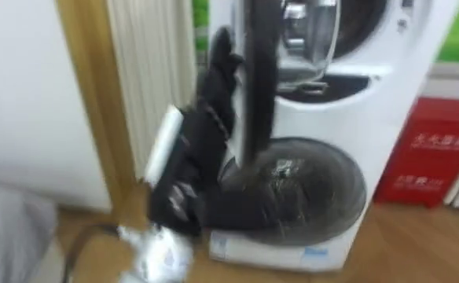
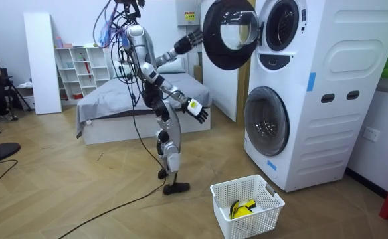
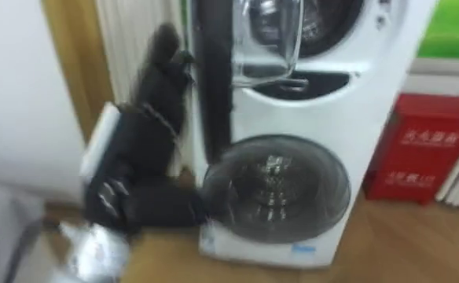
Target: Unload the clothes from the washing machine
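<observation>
Left hand (image 1: 222, 49) raised, seemingly touching open washer door (image 1: 259, 79)

Head cameras sit close, looking down past the open upper door (image 1: 258, 79) at the lower drum door (image 1: 304, 189). Room camera stands back, side-on, sharing both stacked washers (image 2: 343, 99).

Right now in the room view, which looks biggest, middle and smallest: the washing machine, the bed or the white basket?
Largest: washing machine.
Second: bed, though it stands farther off and is partly behind the robot.
Smallest: white basket.
</observation>
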Robot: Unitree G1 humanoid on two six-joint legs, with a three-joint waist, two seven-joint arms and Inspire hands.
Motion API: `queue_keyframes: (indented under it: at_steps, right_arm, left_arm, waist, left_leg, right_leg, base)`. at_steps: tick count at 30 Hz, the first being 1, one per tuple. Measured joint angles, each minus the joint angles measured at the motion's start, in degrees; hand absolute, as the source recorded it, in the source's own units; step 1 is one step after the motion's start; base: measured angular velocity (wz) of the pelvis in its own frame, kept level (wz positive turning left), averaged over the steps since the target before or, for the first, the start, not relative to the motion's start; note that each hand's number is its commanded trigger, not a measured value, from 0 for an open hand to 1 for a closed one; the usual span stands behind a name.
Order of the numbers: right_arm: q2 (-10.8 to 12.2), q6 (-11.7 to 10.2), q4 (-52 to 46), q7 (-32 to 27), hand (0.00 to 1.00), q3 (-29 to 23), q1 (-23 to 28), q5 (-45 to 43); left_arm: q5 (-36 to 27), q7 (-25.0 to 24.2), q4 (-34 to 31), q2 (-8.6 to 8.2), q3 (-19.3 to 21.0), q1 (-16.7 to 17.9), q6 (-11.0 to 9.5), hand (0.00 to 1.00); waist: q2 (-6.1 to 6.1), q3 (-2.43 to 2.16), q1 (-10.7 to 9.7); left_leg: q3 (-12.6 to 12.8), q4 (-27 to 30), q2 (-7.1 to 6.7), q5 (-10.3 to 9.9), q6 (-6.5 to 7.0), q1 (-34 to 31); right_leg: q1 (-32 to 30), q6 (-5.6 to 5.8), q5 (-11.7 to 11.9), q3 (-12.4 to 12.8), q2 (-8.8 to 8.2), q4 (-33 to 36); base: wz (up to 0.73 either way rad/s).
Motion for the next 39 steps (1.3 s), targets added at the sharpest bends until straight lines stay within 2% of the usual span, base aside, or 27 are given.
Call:
queue_keyframes:
  at_steps: [1,2,3,4,5,6,7,8,9,10,11,17,21,24,28,33,37,39]
  right_arm:
    - [-0.08,0.00,0.22,-0.16,0.00,0.82,-0.23,0.28]
    - [-0.42,0.01,1.36,-0.16,0.00,2.15,-1.49,0.39]
    - [-0.35,0.01,1.87,0.03,0.00,2.73,-1.92,0.40]
    - [-0.02,-0.01,2.04,0.60,0.00,3.64,-2.05,0.36]
    - [0.19,-0.02,2.04,0.93,0.00,3.92,-2.04,0.34]
    - [0.35,-0.22,2.04,1.37,0.00,4.47,-2.05,0.34]
    - [0.52,-0.75,2.08,1.78,0.00,4.74,-2.06,0.36]
    - [0.41,-1.42,2.19,2.16,0.00,4.72,-2.20,0.37]
    - [0.34,-1.72,2.35,2.20,0.00,4.72,-2.38,0.38]
    - [0.26,-2.15,2.96,2.19,0.00,4.75,-2.80,0.49]
    - [0.28,-2.40,3.89,2.26,0.00,5.17,-3.19,1.16]
    - [0.20,-2.64,4.01,2.25,0.00,7.74,-4.24,5.36]
    - [-0.29,-2.93,5.27,2.18,0.00,8.42,-4.84,6.85]
    - [-0.60,-2.89,6.57,2.18,0.00,9.27,-4.86,6.95]
    - [-0.68,-2.89,8.06,2.10,0.00,11.21,-5.77,7.50]
    - [-0.72,-2.88,8.00,2.17,0.00,11.11,-6.13,7.67]
    - [-0.91,-2.77,7.70,2.83,0.00,10.92,-6.12,9.05]
    - [-0.87,-2.79,7.84,2.99,0.00,10.80,-6.10,8.96]
  left_arm:
    - [0.10,-1.64,1.47,-0.16,-1.77,-0.65,0.89,0.00]
    - [0.14,-3.31,2.52,-0.74,-3.11,-1.56,1.94,0.00]
    - [0.19,-4.18,2.63,-0.73,-3.76,-1.83,2.33,0.00]
    - [0.31,-6.09,2.65,-0.68,-5.04,-2.18,2.43,0.00]
    - [0.57,-7.06,2.66,-0.71,-5.81,-2.40,2.43,0.00]
    - [1.36,-9.26,2.70,-0.71,-7.16,-3.20,2.43,0.00]
    - [1.36,-11.71,2.74,-0.64,-8.53,-4.12,2.43,0.00]
    - [1.28,-13.44,2.93,-0.72,-10.15,-5.33,2.39,0.00]
    - [1.28,-14.23,3.05,-0.72,-10.89,-5.91,2.38,0.00]
    - [1.36,-15.34,3.42,-0.72,-12.45,-6.94,2.38,0.00]
    - [1.36,-16.28,4.14,-0.73,-13.71,-7.57,2.39,0.00]
    - [1.37,-18.15,6.52,-0.71,-14.94,-10.20,2.45,0.00]
    - [1.39,-18.17,9.13,-0.78,-15.58,-10.67,2.44,0.00]
    - [1.45,-17.96,12.10,-0.80,-17.02,-10.73,2.45,0.00]
    - [1.58,-17.75,15.37,-0.83,-19.91,-11.52,2.45,0.00]
    - [6.31,-17.55,18.58,-0.90,-20.27,-12.68,2.45,0.00]
    - [10.23,-16.63,23.97,-0.35,-19.98,-12.00,2.55,0.00]
    - [11.21,-16.16,27.24,0.00,-18.54,-11.20,2.56,0.00]
  waist:
    - [-0.20,-0.08,-0.17]
    - [0.65,0.70,-0.04]
    - [0.89,0.85,-0.27]
    - [1.04,0.76,-1.15]
    - [1.22,0.67,-1.39]
    - [1.32,0.65,-1.88]
    - [1.12,0.63,-2.95]
    - [1.00,0.53,-4.20]
    - [1.01,0.54,-4.52]
    - [1.24,0.56,-4.79]
    - [1.29,0.57,-4.90]
    - [1.87,0.72,-5.44]
    - [2.01,0.81,-5.82]
    - [2.52,1.14,-5.82]
    - [2.74,1.12,-5.89]
    - [2.74,1.13,-5.81]
    - [2.76,1.13,-5.58]
    - [2.50,1.38,-5.44]
  left_leg:
    - [1.10,0.79,-0.06,0.12,-0.18,-0.82]
    - [-0.56,1.33,-0.26,0.40,-0.63,-1.71]
    - [-2.06,1.30,-0.75,0.70,-1.10,-2.13]
    - [-4.70,1.21,-1.70,0.86,-1.31,-2.72]
    - [-5.97,1.16,-1.98,0.95,-1.43,-2.81]
    - [-7.87,1.06,-2.42,1.31,-1.17,-2.75]
    - [-8.34,0.82,-2.48,1.29,-0.44,-2.51]
    - [-8.52,0.69,-2.48,1.12,0.21,-2.29]
    - [-8.57,0.63,-2.47,1.29,0.72,-2.22]
    - [-8.57,0.37,-2.36,1.45,2.41,-1.98]
    - [-8.49,-0.02,-2.32,1.37,2.48,-1.22]
    - [-8.44,-1.73,-1.99,0.79,1.54,-0.33]
    - [-8.37,-3.01,-1.97,0.56,1.17,0.73]
    - [-8.38,-3.14,-1.83,0.33,1.02,0.69]
    - [-8.47,-3.34,-1.84,0.32,0.99,0.15]
    - [-8.50,-3.35,-1.83,0.28,0.92,0.21]
    - [-8.50,-3.35,-1.83,0.28,0.91,0.73]
    - [-8.41,-3.44,-1.82,0.26,0.89,1.41]
  right_leg:
    - [0.43,-0.79,0.05,0.39,0.61,-1.42]
    - [-0.08,-0.86,1.49,0.85,1.30,-3.49]
    - [-0.25,-0.93,1.73,1.13,1.68,-4.28]
    - [-0.50,-1.01,1.67,1.69,2.06,-5.54]
    - [-0.42,-1.04,1.69,1.76,2.28,-6.16]
    - [-0.13,-1.13,1.81,1.92,2.67,-7.00]
    - [0.41,-1.06,2.12,1.91,2.89,-7.68]
    - [0.65,-1.07,2.41,1.74,3.03,-8.08]
    - [0.67,-0.99,2.63,1.55,3.12,-8.11]
    - [1.04,-1.33,2.80,1.58,3.71,-8.13]
    - [1.46,-1.44,2.72,1.79,3.93,-8.36]
    - [2.01,-1.63,2.05,1.90,4.07,-9.00]
    - [3.04,-1.64,2.03,1.93,4.46,-10.22]
    - [2.89,-1.64,2.03,2.04,4.92,-10.19]
    - [2.30,-1.63,1.81,2.05,4.96,-10.13]
    - [2.29,-1.63,1.73,1.98,5.03,-10.14]
    - [2.76,-1.67,1.70,2.00,5.07,-10.15]
    - [3.35,-1.75,1.61,1.99,5.08,-10.13]
  base:
    - [-0.84]
    - [-0.92]
    - [-0.93]
    - [-0.62]
    - [-0.73]
    - [-0.57]
    - [-0.40]
    - [-0.11]
    - [0.04]
    - [0.00]
    - [-0.05]
    - [-0.01]
    - [-0.03]
    - [0.00]
    - [0.00]
    - [0.00]
    - [0.00]
    - [-0.03]
